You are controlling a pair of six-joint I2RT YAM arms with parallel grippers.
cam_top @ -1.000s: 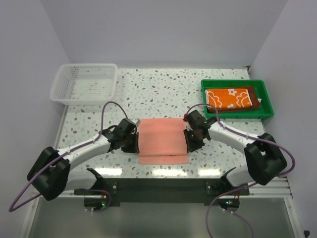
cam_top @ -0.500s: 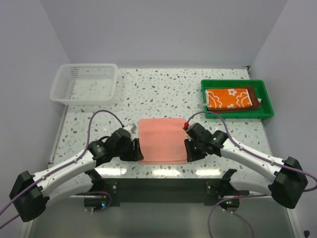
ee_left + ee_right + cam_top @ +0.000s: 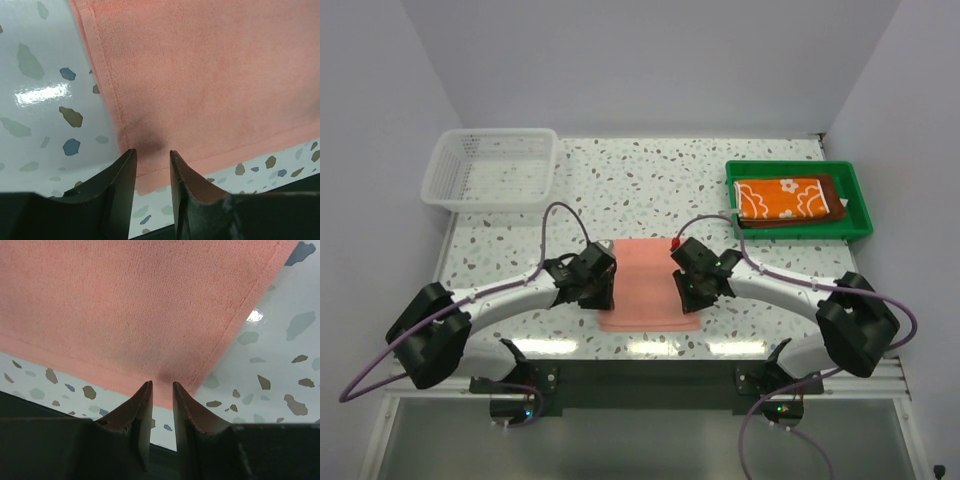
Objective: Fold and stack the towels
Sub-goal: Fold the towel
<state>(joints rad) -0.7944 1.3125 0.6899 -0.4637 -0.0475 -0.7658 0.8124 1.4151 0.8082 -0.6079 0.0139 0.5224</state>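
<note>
Seemingly approx. half was done, we judged: the orange towel (image 3: 785, 197) lay folded on the brown towel (image 3: 837, 193) in the green tray (image 3: 860, 230) at the table's (image 3: 670, 170) far right corner. The salmon towel (image 3: 645, 285), mid near edge, was still unstacked. Left gripper (image 3: 151, 152): jaws parted, empty. Right gripper (image 3: 161, 385): narrow gap, we couldn't tell if it pinched cloth. Vs. the earlier frame, both had moved inward over the towel's side edges.

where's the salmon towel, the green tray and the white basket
salmon towel (image 3: 645, 285), top view, bare middle of the cloth
green tray (image 3: 800, 234), top view, its near rim
white basket (image 3: 485, 202), top view, its near wall
</note>
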